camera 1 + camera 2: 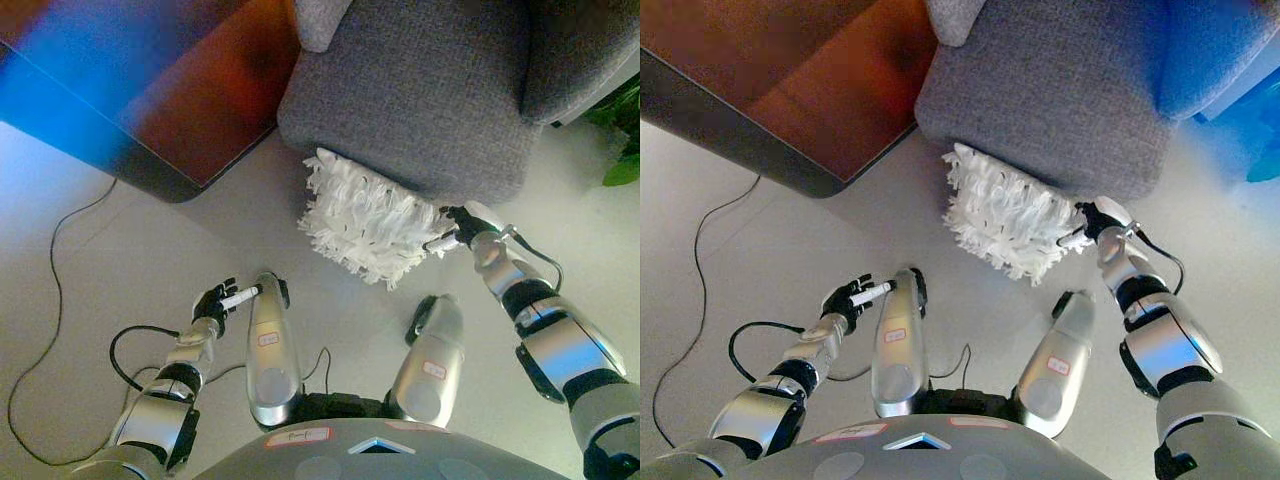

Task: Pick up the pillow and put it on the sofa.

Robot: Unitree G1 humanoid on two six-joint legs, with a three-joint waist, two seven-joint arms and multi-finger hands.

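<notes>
A white shaggy pillow (368,225) lies on the pale floor, its far edge against the front of the grey sofa (420,90). My right hand (458,224) is at the pillow's right corner, with dark fingers over the fringe and a white-tipped finger under it, not yet pinching the edge. My left hand (218,298) hangs low at the lower left, well away from the pillow, fingers relaxed and holding nothing.
A dark brown low table (190,100) stands at the upper left, close to the sofa's left corner. A green plant (625,140) shows at the right edge. A grey cushion (320,20) rests on the sofa's back left. A thin cable (55,260) trails over the floor at left.
</notes>
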